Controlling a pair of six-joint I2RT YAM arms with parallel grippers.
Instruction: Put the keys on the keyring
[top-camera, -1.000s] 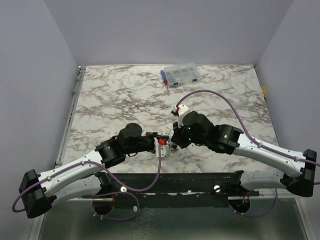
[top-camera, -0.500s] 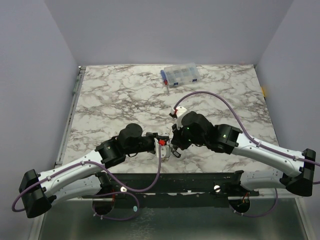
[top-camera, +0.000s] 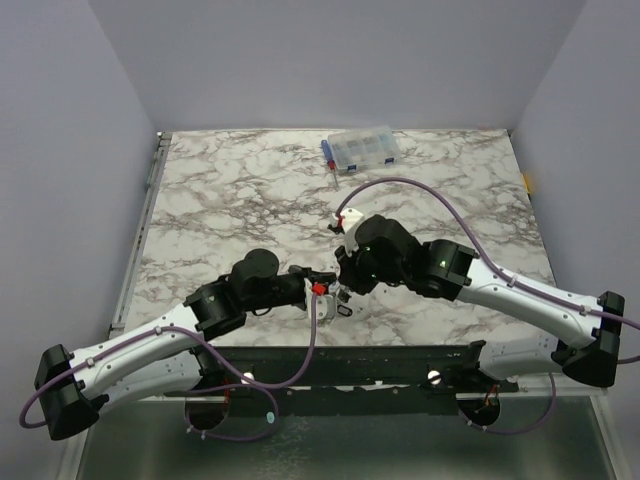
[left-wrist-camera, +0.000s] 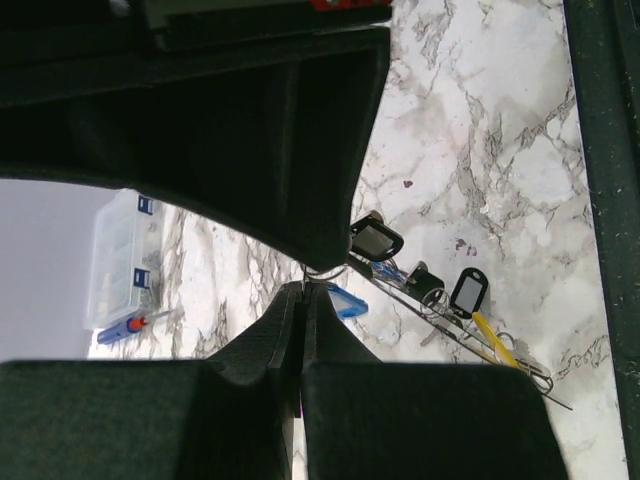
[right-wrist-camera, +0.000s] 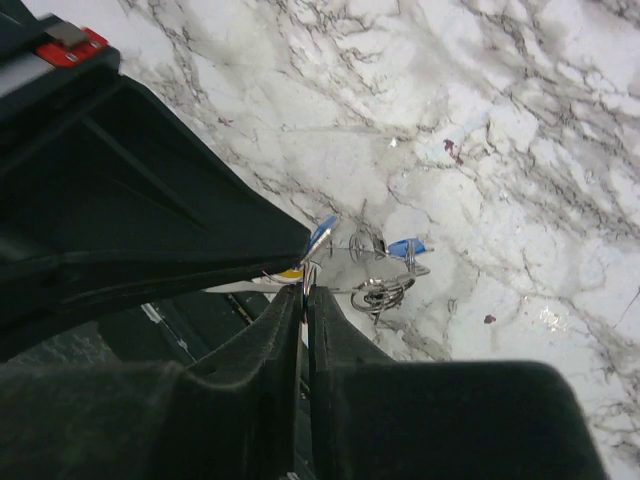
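Note:
My two grippers meet tip to tip near the table's front edge. The left gripper (top-camera: 324, 292) is shut, and in its wrist view (left-wrist-camera: 303, 288) it pinches a thin silver arc of the keyring (left-wrist-camera: 326, 269). The right gripper (top-camera: 342, 288) is opening slightly round a thin silver loop of the keyring (right-wrist-camera: 308, 272) in its wrist view (right-wrist-camera: 305, 290). The keys hang round the wire: dark-outlined clear tags (left-wrist-camera: 376, 240) (left-wrist-camera: 467, 292), a blue one (left-wrist-camera: 346, 301) and a yellow one (left-wrist-camera: 494, 342). Blue tags (right-wrist-camera: 322, 236) (right-wrist-camera: 404, 247) and small rings (right-wrist-camera: 385, 292) also show in the right wrist view.
A clear compartment box (top-camera: 364, 148) with blue parts stands at the table's far edge, a small red-and-blue tool (top-camera: 329, 160) beside it. The dark front rail (top-camera: 350, 355) runs just below the grippers. Purple cables loop off both arms.
Both grippers have shifted slightly left, only the right one away, still touching at the tips. The right arm's wrist has swung a little to the left.

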